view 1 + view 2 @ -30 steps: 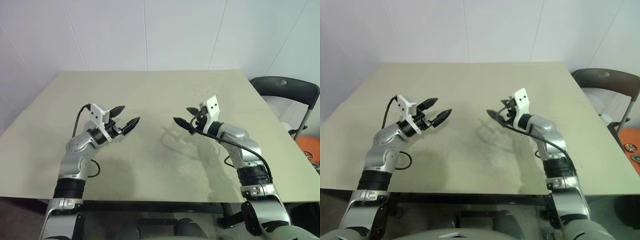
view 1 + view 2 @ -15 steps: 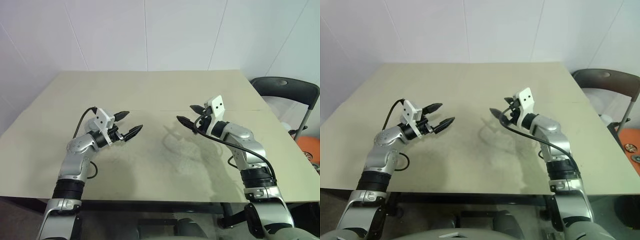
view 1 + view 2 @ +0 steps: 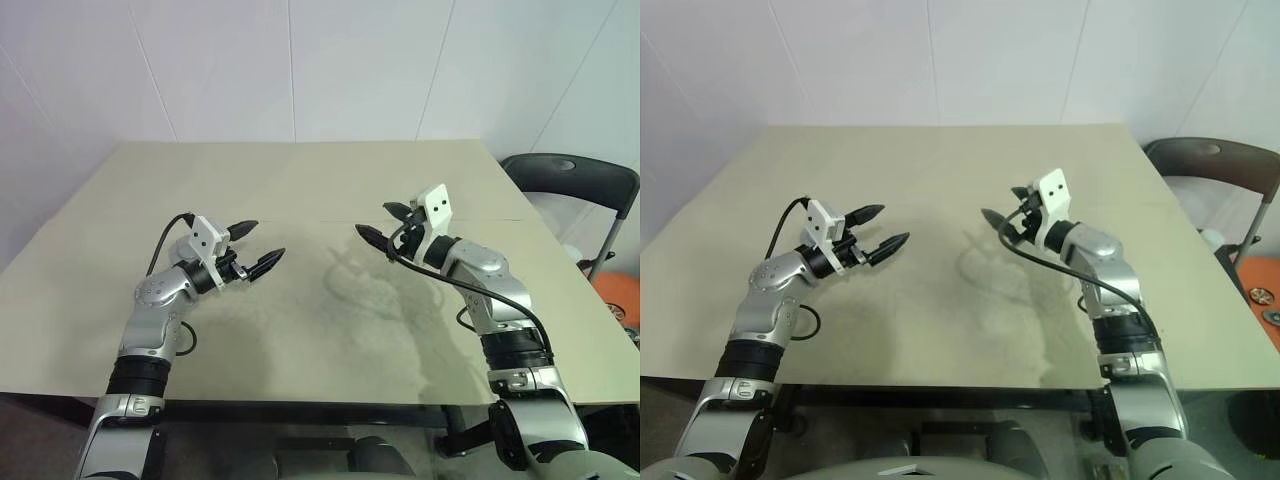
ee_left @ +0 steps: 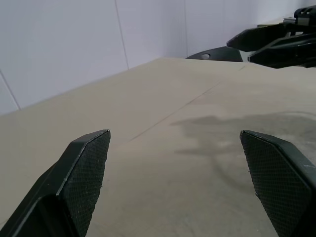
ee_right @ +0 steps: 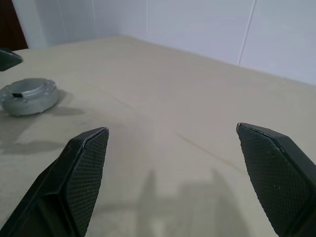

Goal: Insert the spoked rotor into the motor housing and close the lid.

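Tabletop: one beige, matt rectangular tabletop with a single thin seam line running across it, set against a white panelled wall.

Tools: two, each with two black pointed fingers.
- Left tool: held above the tabletop on the left side and pointing inward toward the middle. Its two fingers stand wide apart with nothing between them. In the left wrist view both textured finger pads frame bare surface.
- Right tool: held above the tabletop on the right side, pointing inward toward the left tool and well apart from it. Its two fingers are likewise spread wide and hold nothing. In the right wrist view the pads frame bare surface. Each tool carries one small white block on its wrist.

Task item: one round, flat, silver-grey metal puck with a notched upper rim and a small dark mark on its top face. It lies flat on the tabletop in the right wrist view, well off to the side of that tool's fingers. It sits near one black fingertip at the picture's edge and touches neither tool. Whether it is the motor housing with its lid down cannot be told.

Surroundings: one dark chair stands beside the right edge of the tabletop. One orange object lies below it, too cut off to identify.
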You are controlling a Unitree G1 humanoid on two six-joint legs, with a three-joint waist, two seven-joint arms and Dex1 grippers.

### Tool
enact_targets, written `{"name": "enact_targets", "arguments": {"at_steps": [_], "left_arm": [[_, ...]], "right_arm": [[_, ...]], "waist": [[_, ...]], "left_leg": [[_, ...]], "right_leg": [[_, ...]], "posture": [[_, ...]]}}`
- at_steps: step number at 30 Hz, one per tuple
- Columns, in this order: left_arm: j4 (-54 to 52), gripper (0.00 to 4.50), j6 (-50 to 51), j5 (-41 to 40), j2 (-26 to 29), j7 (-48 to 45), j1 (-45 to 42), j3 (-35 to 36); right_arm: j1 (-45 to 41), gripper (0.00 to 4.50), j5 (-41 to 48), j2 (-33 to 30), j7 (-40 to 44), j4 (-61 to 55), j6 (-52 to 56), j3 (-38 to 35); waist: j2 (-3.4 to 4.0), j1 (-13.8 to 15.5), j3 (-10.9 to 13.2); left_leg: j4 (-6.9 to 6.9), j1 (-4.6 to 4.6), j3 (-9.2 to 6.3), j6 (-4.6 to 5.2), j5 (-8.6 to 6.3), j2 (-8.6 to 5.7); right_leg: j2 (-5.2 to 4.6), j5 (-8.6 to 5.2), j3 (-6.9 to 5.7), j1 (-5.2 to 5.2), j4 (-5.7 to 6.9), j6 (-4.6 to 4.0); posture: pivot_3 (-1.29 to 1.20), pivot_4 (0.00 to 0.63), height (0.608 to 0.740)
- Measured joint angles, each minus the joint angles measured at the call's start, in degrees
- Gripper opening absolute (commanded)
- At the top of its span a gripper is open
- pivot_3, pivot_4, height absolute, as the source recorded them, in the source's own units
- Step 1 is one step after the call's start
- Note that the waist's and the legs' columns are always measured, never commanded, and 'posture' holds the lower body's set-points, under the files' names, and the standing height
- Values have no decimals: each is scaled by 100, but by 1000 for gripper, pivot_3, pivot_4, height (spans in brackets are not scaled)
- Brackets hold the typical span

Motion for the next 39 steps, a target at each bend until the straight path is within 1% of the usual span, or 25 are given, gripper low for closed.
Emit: {"name": "enact_targets", "arguments": {"at_steps": [5,39], "left_arm": [[-2,4494,-10,23,-23,46,0,-2],[-4,4494,-42,73,-10,-14,6,-3]], "right_arm": [[-147,4353,-14,-2,-20,172,-117,-3],[-148,4353,-108,-16,29,219,-176,-9]], "waist": [[0,-1,0],[0,-2,0]], "left_leg": [[0,0,0,0,0,0],[3,1,-1,0,0,0]], "right_leg": [[0,0,0,0,0,0],[0,0,0,1,6,0]], "posture": [[0,0,740],[0,0,740]]}}
